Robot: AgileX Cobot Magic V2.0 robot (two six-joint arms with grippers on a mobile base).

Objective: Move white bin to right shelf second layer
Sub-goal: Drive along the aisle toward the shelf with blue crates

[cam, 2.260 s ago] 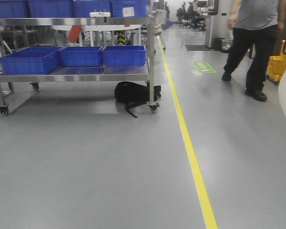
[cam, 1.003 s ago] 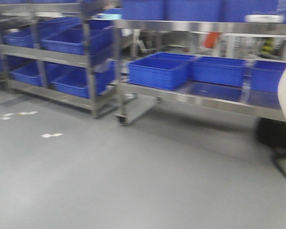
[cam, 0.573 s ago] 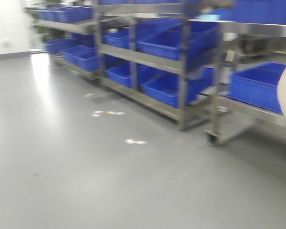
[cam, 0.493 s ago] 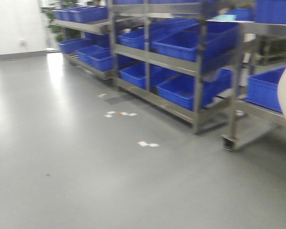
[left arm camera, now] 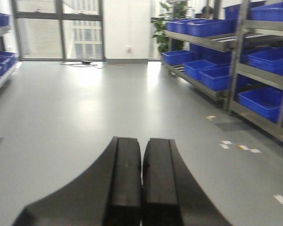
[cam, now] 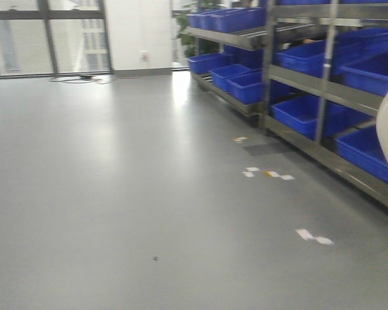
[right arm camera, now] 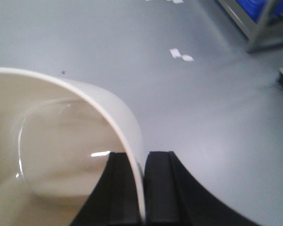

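Glossy grey floor (cam: 116, 194) bore white paper scraps (cam: 313, 236); steel racks (cam: 323, 90) of blue plastic crates (cam: 297, 55) lined its right edge. Right claw (right arm camera: 144, 160) pinched wall of smooth cream-white plastic bin (right arm camera: 52, 141) above floor; left claw (left arm camera: 142, 146) was pressed together.

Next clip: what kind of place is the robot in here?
Probably a warehouse or factory stockroom: long steel racks loaded with blue crates, a grey industrial floor with white tape marks, and the right hand holding a white bin.
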